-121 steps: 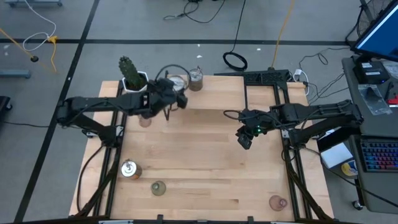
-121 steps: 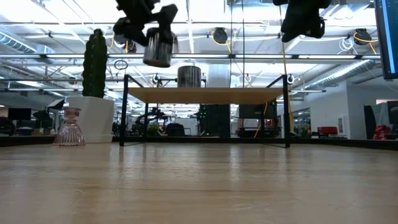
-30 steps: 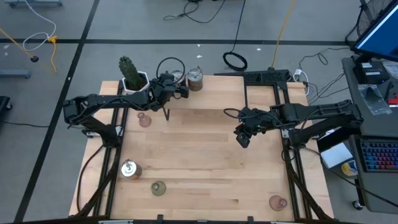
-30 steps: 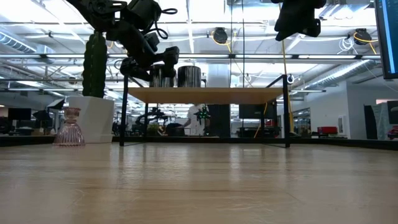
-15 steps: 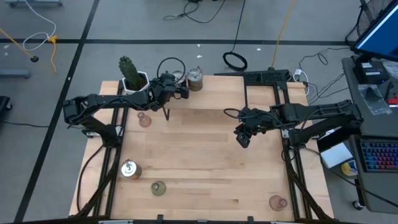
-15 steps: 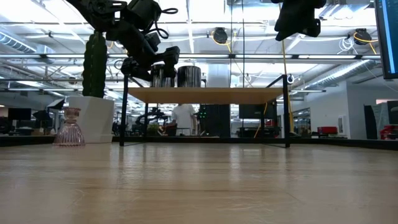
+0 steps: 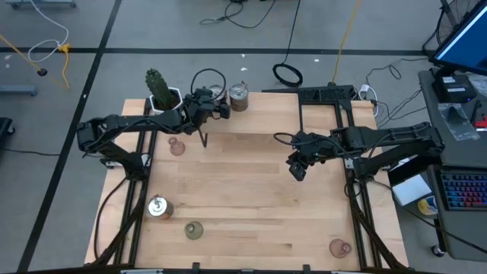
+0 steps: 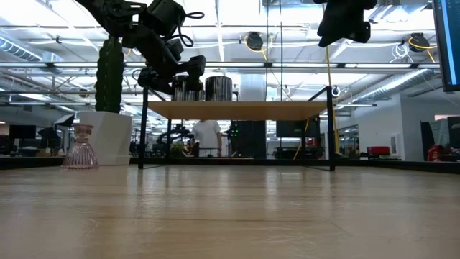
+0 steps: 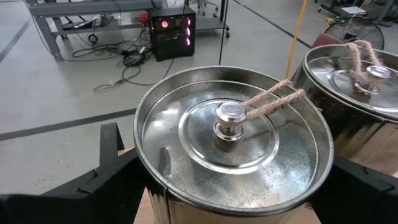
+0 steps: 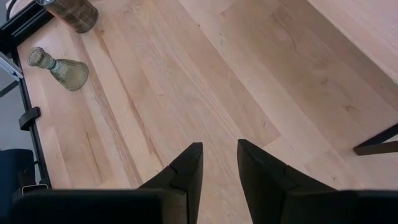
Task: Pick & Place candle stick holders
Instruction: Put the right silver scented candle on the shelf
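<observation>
A silvery holder point(image 9: 233, 134) stands on the raised shelf point(image 8: 237, 109) at the surface's far edge, just beside a second silvery holder point(image 9: 357, 74). The left tool point(image 7: 217, 109), spread wide, straddles it. The right tool point(image 10: 216, 168) hangs above mid-surface, slightly parted, holding nothing.

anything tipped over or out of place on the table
No: the olive-green glass holder stands upright near the table's front left, beside an upright silvery holder. The pink holders stand upright, and two silvery ones sit on the raised shelf.
</observation>
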### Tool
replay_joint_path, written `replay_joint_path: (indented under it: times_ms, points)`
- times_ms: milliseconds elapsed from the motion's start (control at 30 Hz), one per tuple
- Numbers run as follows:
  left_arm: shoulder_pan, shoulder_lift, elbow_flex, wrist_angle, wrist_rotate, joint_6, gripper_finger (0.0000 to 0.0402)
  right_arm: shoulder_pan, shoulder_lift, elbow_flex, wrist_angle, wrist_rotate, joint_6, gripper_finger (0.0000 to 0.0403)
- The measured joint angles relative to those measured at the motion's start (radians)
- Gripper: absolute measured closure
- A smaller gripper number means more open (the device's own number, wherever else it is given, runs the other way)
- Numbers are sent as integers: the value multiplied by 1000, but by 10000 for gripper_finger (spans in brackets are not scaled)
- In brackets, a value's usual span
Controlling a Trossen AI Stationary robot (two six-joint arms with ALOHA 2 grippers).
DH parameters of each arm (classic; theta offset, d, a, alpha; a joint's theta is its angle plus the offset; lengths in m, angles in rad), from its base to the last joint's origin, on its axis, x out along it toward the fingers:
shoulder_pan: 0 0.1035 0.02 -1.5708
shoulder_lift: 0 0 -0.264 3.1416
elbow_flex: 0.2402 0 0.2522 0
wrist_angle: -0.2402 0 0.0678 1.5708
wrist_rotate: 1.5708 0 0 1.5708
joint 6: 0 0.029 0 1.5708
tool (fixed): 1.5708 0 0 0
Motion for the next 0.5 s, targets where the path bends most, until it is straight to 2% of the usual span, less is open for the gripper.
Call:
replay_joint_path:
  times_ms: [333,500]
  points:
    - [0,0,0,-3,4,7,22,0,0,0,0,2,-8,312]
    - [0,4,-3,-24,6,6,5,0,0,0,0,3,-7,312]
